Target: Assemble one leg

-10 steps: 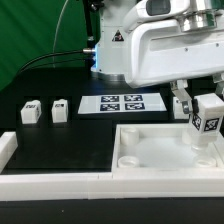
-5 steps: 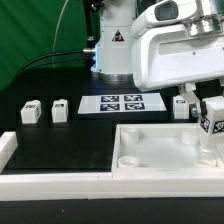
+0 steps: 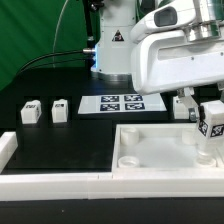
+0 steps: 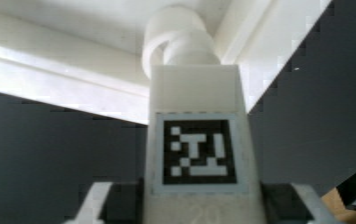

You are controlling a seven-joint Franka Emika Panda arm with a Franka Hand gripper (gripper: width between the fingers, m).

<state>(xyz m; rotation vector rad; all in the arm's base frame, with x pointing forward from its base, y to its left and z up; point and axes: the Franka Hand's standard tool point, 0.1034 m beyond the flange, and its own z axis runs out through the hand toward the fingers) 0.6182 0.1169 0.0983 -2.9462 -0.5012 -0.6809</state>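
My gripper [image 3: 210,108] is shut on a white leg [image 3: 208,132] with a black-and-white tag, held upright over the near right corner of the big white square panel [image 3: 150,150]. The leg's lower end meets the panel at a round corner socket. In the wrist view the leg [image 4: 196,120] fills the middle between my fingers [image 4: 104,205], its far end at the socket [image 4: 180,35]. Two more legs [image 3: 31,111] [image 3: 60,109] stand on the black table at the exterior view's left. Another leg [image 3: 181,104] stands behind my gripper.
The marker board [image 3: 121,103] lies flat on the table behind the panel. A white raised rail [image 3: 50,180] runs along the table's front, ending in a white block [image 3: 7,148] at the exterior view's left. The robot's base [image 3: 115,50] stands at the back.
My gripper with the leg has moved a little toward the exterior view's right and down, bringing the leg's lower end onto the panel's corner socket.
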